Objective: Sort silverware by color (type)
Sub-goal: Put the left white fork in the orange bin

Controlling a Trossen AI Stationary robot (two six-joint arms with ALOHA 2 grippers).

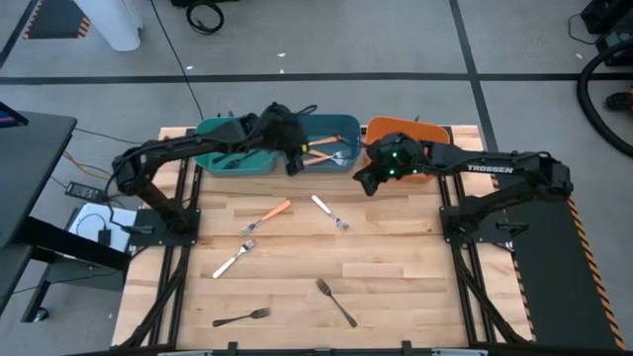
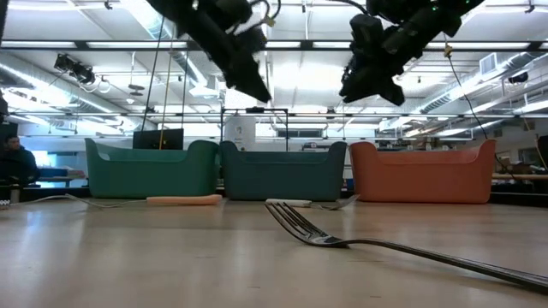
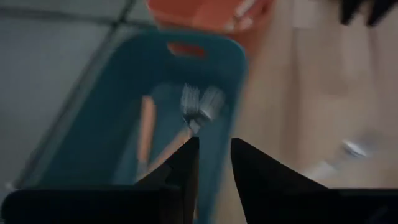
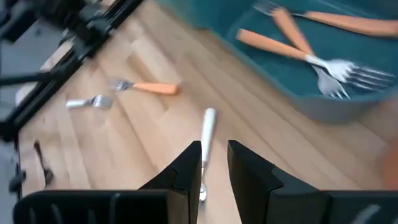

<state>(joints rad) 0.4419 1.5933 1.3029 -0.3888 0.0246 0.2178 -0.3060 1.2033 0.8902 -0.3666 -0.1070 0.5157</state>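
Three bins stand along the far edge: a green one, a blue one and an orange one. Orange-handled forks lie in the blue bin. My left gripper hangs open above that bin's near left corner, with nothing between its fingers. My right gripper hangs open above the table, in front of the gap between the blue and orange bins. Below it a white-handled fork lies flat on the wood. Also on the table are an orange-handled fork, a silver fork and two all-metal forks.
Black utensils lie in the green bin. The arms' bases and frames stand at the table's left and right sides. Bare wood shows in the near middle between the loose forks.
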